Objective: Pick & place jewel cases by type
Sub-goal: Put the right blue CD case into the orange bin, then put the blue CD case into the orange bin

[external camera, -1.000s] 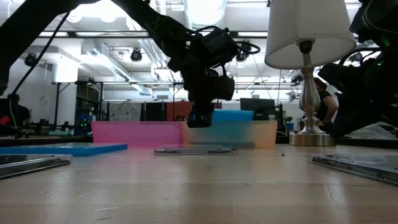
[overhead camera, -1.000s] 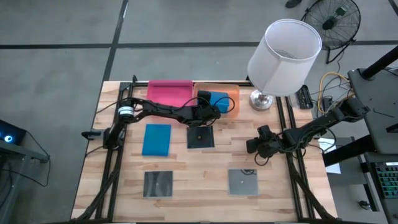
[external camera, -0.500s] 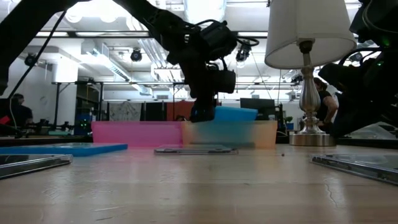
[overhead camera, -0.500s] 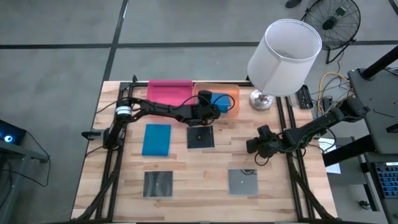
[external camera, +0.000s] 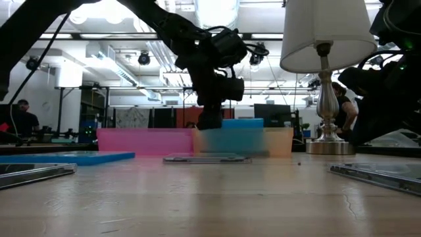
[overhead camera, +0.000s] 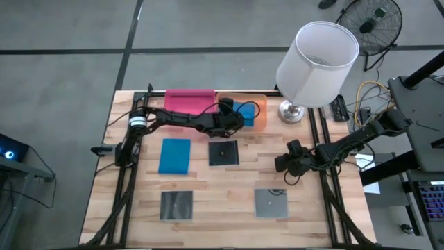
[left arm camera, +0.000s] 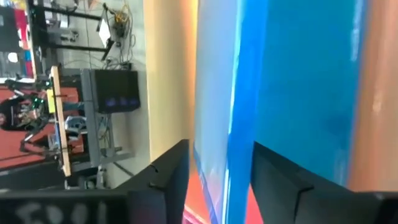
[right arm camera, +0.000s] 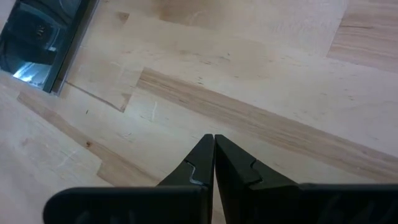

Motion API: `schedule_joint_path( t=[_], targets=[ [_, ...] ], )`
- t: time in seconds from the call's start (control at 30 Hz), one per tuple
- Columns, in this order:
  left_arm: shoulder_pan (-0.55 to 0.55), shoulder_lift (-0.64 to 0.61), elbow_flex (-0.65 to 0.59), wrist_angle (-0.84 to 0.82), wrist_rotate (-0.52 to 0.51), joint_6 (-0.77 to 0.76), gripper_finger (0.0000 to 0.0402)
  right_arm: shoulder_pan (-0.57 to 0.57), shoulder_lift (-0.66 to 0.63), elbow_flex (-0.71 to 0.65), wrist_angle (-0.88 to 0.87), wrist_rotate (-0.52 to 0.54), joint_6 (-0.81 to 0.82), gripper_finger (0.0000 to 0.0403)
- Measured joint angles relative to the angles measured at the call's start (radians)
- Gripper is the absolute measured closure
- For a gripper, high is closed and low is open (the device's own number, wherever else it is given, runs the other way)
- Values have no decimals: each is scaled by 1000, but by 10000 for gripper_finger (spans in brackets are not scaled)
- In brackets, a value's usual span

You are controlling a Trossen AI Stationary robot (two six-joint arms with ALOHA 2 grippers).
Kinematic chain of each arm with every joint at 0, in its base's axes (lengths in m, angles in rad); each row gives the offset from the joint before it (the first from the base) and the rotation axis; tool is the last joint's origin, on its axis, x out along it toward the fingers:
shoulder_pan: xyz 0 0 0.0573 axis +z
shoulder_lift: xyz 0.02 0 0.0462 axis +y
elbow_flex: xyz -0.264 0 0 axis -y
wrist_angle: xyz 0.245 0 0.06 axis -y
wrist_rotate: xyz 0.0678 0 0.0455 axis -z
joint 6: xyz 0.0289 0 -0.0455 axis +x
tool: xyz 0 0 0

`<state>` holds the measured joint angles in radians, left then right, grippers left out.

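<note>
Seen from above, a pale butcher-block wooden table stands on a grey floor, with a black floor fan past its 1 o'clock corner. A white-shaded lamp on a silver base occupies the table at 1 o'clock. A shallow pink plastic tray and a shallow translucent orange tray sit side by side along the 12 o'clock edge.

The left gripper reaches over the orange tray, where a bright blue rectangular jewel case lies. The left wrist camera shows its dark fingers straddling that case's edge; whether they pinch it or stand clear cannot be told. The right gripper hangs at 3 o'clock, fingers pressed together above bare wood.

A second blue case lies at 9 o'clock, and a glossy black square case at centre. Two grey square cases sit at 7 and 5 o'clock.

The table-level camera shows the workshop beyond, with ceiling lights, ducts and a seated person. From there the tray's blue case sits level.

Bare wood lies open between the 7 and 5 o'clock cases and along the 6 o'clock edge.
</note>
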<state>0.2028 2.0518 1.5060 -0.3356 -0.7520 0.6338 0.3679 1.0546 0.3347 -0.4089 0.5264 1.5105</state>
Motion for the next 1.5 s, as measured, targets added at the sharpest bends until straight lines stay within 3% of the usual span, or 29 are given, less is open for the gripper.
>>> schedule_joint_path(
  t=[0.13,0.27,0.57,0.77,0.9,1.07,1.3,1.5],
  targets=[
    [1,0,37,-32,10,-52,235,0,0,0,0,1,-22,394],
    [4,-1,125,-142,100,-142,222,0,0,0,0,0,-25,394],
    [9,0,264,-310,132,-168,199,0,0,0,1,1,-22,394],
    [12,1,281,-411,137,-209,198,0,0,0,4,4,-21,394],
    [12,-13,338,-588,202,-429,198,0,-1,0,6,5,-18,394],
    [21,-107,375,-712,362,-726,198,0,-1,0,13,6,-18,394],
    [-1,-293,331,-704,369,-813,198,0,-1,0,32,12,3,394],
    [-3,-432,321,-825,401,-985,198,0,-1,0,55,19,64,394]
  ],
)
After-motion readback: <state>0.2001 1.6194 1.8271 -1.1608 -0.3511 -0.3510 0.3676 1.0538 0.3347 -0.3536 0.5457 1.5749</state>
